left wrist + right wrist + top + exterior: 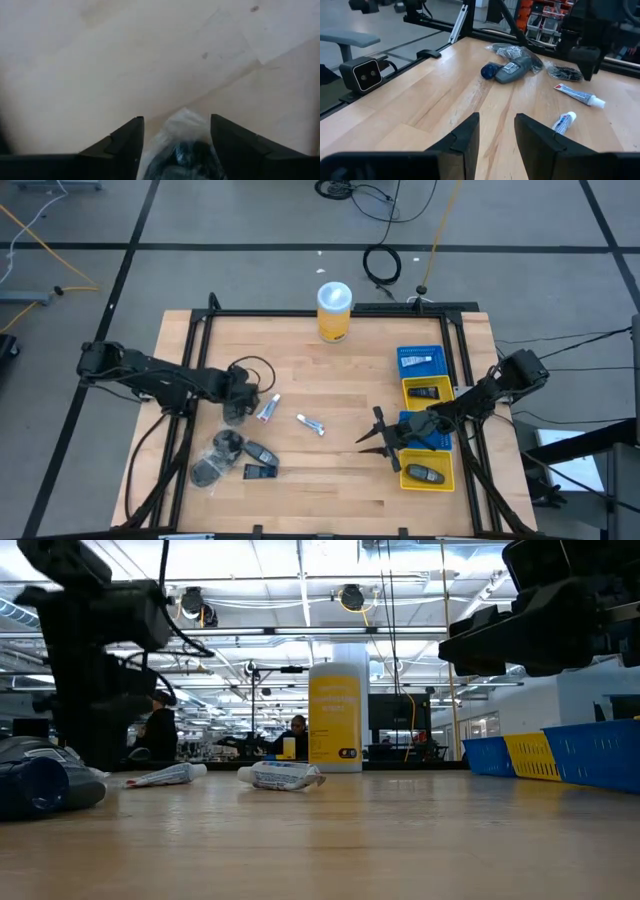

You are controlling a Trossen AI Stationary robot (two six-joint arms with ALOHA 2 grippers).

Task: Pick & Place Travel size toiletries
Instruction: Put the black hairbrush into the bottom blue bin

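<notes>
Small toiletries lie on the wooden table's left half: two white tubes (267, 408) (312, 423), dark oblong pieces (260, 452) (260, 471) and a plastic-wrapped round jar (207, 470). My left gripper (238, 406) points down, open, over a dark piece in clear plastic (187, 147), one finger on either side of it; I cannot tell whether they touch it. My right gripper (375, 438) is open and holds nothing, hovering just left of the bins and pointing toward the table's left. The right wrist view shows the tubes (580, 95) (564, 121) and the dark pieces (512, 70).
Along the right side stands a row of blue and yellow bins (425, 415); one holds a tube (418, 360), two hold dark pieces (427, 391) (424, 474). A tall yellow canister (334, 310) stands at the far edge. Bare wood lies at the table's middle and near side.
</notes>
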